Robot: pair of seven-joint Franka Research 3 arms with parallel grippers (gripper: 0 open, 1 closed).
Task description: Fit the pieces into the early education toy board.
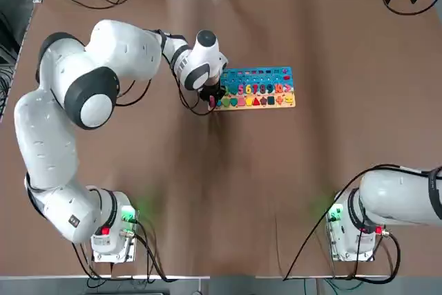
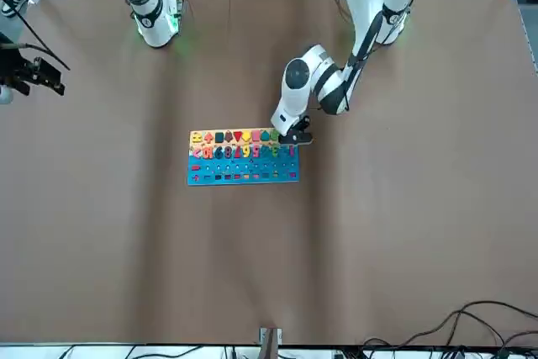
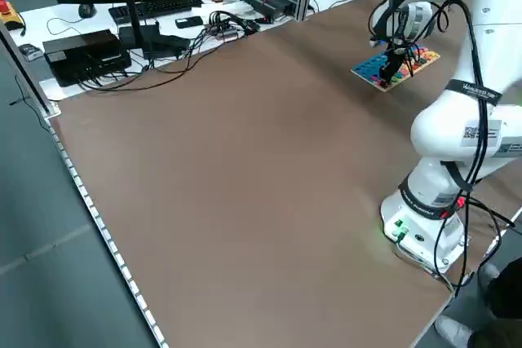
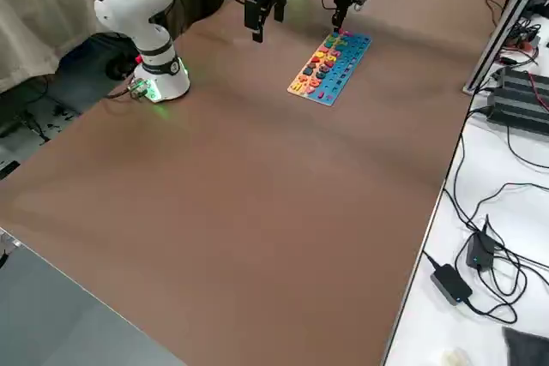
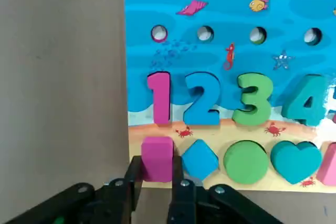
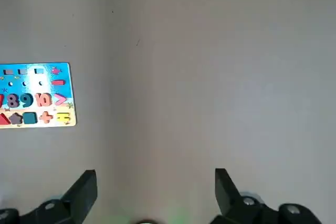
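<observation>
at the board's (image 5: pixel 220 66) corner, left end effector (image 5: pixel 156 184) pinches pink block (image 5: pixel 157 158); tilted release could jam it.

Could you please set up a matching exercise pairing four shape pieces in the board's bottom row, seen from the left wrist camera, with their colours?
Column A:
1. square block
2. diamond
3. circle
4. heart

Column B:
a. green
b. teal
c. pink
d. blue

Pairs: 1-c, 2-d, 3-a, 4-b

The left pincer is shut on the square block at the end of the early education toy board.
</observation>
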